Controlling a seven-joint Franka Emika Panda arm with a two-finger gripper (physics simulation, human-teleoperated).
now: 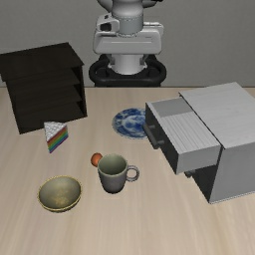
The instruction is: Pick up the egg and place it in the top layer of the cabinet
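We see the egg (96,158) — small, rounded, reddish-brown — on the table (149,224) left of centre, just beside the mug (112,172) (grey-green). The gripper (127,45), top centre: parted or closed, we cannot tell.

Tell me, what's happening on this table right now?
Nothing is being handled yet. The white robot arm stands behind the light wooden table. The small brown egg lies on it beside the grey-green ceramic mug. The grey metal cabinet stands at the exterior view's right, its top drawer pulled out.
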